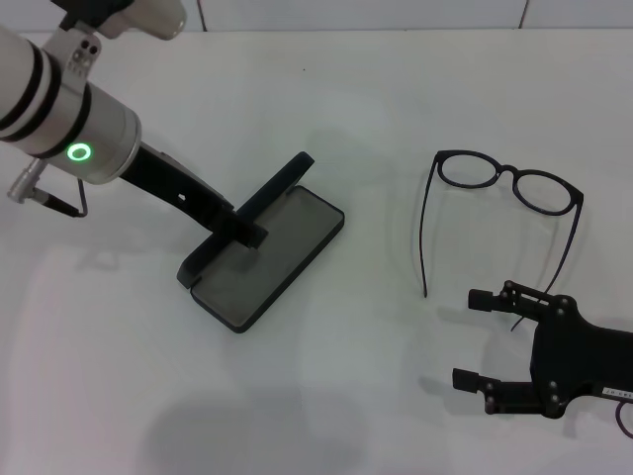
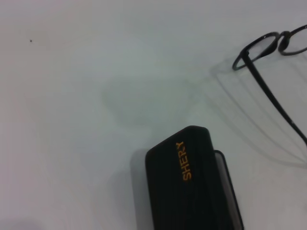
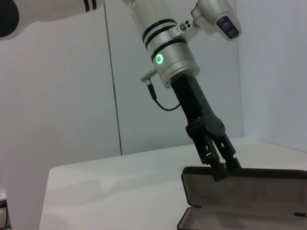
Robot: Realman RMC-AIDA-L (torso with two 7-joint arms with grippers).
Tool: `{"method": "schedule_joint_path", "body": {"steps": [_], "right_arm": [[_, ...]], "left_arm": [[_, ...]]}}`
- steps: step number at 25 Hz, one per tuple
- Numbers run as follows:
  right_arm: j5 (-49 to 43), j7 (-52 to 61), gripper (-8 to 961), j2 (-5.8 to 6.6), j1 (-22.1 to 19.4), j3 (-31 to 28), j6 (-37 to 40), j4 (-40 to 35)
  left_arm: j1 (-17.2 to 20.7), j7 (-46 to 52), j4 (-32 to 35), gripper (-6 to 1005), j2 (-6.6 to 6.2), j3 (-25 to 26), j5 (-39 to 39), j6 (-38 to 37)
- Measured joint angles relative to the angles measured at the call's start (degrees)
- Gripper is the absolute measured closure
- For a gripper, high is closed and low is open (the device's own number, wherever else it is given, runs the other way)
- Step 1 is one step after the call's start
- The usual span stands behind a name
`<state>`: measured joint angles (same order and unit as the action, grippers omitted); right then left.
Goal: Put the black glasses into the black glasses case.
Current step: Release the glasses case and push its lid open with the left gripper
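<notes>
- Left gripper (image 1: pixel 247 230) clamped on raised lid of open black glasses case (image 1: pixel 272 252).
- Right gripper (image 1: pixel 473 338) wide open, empty, near black glasses (image 1: pixel 509 183) on tabletop (image 1: pixel 376 376).

Support surface: a plain white table (image 1: pixel 396 89), matte finish. Two items lie directly on it. The black glasses case (image 1: pixel 267 252) sits left of centre, open (grey lining exposed, lid raised on edge). The black glasses (image 1: pixel 504 203) rest well apart to its right, temple arms unfolded and pointing toward the robot.
</notes>
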<state>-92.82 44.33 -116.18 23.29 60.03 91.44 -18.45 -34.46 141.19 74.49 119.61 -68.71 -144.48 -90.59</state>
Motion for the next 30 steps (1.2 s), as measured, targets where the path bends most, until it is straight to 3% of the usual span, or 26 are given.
{"method": "schedule_joint_path", "body": {"steps": [6, 14, 30], "right_arm": [[-0.1, 0.0, 73, -0.01, 0.0, 0.0, -0.1, 0.0], [-0.1, -0.2, 73, -0.01, 0.0, 0.0, -0.1, 0.5], [0.1, -0.3, 74, -0.01, 0.0, 0.0, -0.1, 0.5]], "left_arm": [[0.0, -0.1, -0.8, 141, 0.01, -0.2, -0.5, 1.3], [-0.1, -0.3, -1.1, 256, 0.02, -0.9, -0.9, 1.8], [-0.1, -0.4, -0.8, 601, 0.01, -2.4, -1.4, 2.5]]}}
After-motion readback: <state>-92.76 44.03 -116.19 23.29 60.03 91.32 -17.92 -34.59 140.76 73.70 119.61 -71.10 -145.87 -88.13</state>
